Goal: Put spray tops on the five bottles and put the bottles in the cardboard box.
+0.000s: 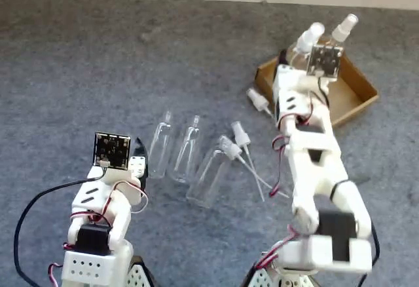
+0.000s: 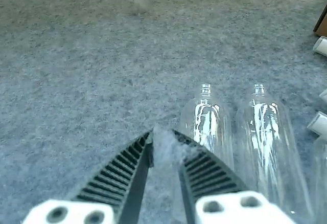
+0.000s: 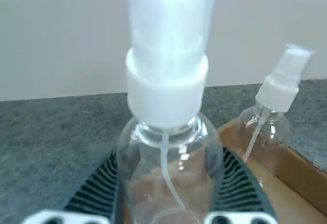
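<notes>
My right gripper (image 3: 168, 183) is shut around an upright clear bottle (image 3: 168, 152) with a white spray top (image 3: 166, 81), held over the cardboard box (image 1: 361, 107). A second topped bottle (image 1: 342, 30) stands in the box beside it (image 3: 271, 111). Three clear bottles without tops lie side by side on the carpet (image 1: 160, 143) (image 1: 186, 149) (image 1: 209, 175). Loose spray tops lie to their right (image 1: 241, 136) (image 1: 230, 149) and near the box (image 1: 258, 100). My left gripper (image 2: 163, 132) is low over the carpet just left of the nearest bottle (image 2: 207, 121), shut with nothing between its fingers.
Grey carpet covers the whole table. The box's brown wall (image 3: 288, 170) rises close to the held bottle. The right arm (image 1: 314, 162) stretches across the right side, next to the loose tops. Bare carpet spreads to the left and far side.
</notes>
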Controlling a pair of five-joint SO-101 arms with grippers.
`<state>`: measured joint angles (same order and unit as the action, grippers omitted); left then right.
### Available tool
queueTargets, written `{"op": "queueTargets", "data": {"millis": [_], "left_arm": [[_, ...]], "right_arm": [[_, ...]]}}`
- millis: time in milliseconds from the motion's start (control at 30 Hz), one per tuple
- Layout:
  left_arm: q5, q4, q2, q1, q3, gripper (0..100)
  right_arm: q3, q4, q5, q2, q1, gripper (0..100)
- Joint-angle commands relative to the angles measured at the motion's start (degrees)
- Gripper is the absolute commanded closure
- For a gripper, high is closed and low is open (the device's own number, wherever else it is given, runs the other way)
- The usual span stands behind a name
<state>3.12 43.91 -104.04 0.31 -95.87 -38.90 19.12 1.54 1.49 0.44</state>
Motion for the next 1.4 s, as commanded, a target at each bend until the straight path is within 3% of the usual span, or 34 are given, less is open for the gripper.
{"op": "queueTargets", "data": {"millis": [0, 667, 1367], "left_arm": [[0.2, 0.1, -0.5, -0.6, -1.2, 99], [0.2, 0.1, -0.5, -0.6, -1.2, 99], [0.2, -0.1, -0.5, -0.6, -1.2, 99]], "right_arm": [[10.5, 2.0, 0.0, -5.1, 2.0, 90.5], [25.1, 2.1, 0.4, -25.5, 1.8, 90.5], [24.6, 1.6, 0.0, -26.9, -1.8, 89.8]]}}
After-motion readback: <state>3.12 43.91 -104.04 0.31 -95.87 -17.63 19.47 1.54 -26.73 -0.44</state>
